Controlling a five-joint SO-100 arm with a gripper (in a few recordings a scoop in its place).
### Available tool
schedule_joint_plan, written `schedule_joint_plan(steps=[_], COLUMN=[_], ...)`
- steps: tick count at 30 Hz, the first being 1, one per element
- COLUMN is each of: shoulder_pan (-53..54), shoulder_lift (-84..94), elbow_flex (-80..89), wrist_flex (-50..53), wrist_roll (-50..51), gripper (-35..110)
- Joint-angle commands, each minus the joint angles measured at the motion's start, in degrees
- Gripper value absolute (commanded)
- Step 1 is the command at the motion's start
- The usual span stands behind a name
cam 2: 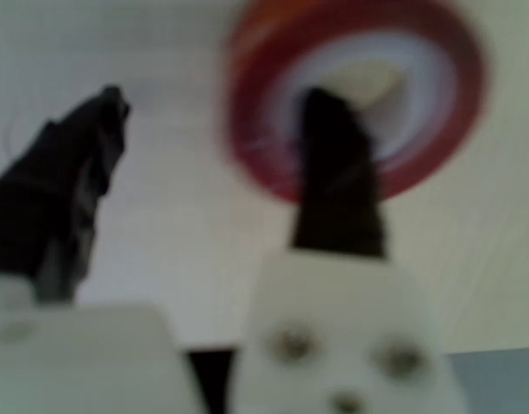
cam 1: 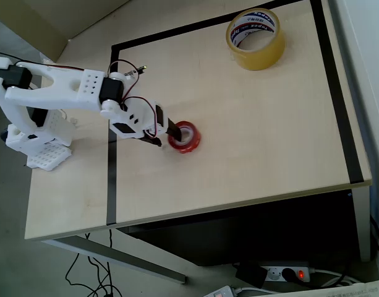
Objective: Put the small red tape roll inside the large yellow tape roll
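Observation:
The small red tape roll [cam 1: 184, 137] lies flat on the light wooden table [cam 1: 257, 124], left of its middle in the overhead view. My gripper [cam 1: 166, 136] reaches it from the left and is open. In the blurred wrist view the gripper [cam 2: 217, 99] straddles the near wall of the red roll [cam 2: 255, 138]: the right black finger [cam 2: 333, 172] dips into the roll's white-lined hole, the left finger [cam 2: 70, 181] stands outside over bare table. The large yellow tape roll [cam 1: 256, 38] lies flat at the table's far right, well away from the gripper.
Black tape lines [cam 1: 110, 173] mark a rectangle on the table. The white arm base [cam 1: 38, 139] stands at the table's left edge. The table's front edge [cam 1: 195, 210] drops off to the floor with cables and a power strip [cam 1: 282, 272].

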Motion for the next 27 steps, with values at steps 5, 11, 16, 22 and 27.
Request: schedule_joint_plan(steps=[5, 11, 16, 22, 27], shoulder_pan=[0.7, 2.2, 1.1, -5.7, -12.7], shoulder_lift=[0.4, 5.6, 17.2, 20.6, 14.4], elbow_flex=[-1.6, -1.9, -4.2, -25.0, -50.6], wrist_flex=[-1.1, -0.1, 0.0, 11.2, 16.8], wrist_roll=[1.2, 1.3, 0.5, -0.6, -0.4], gripper=[3, 0, 0, 0, 0])
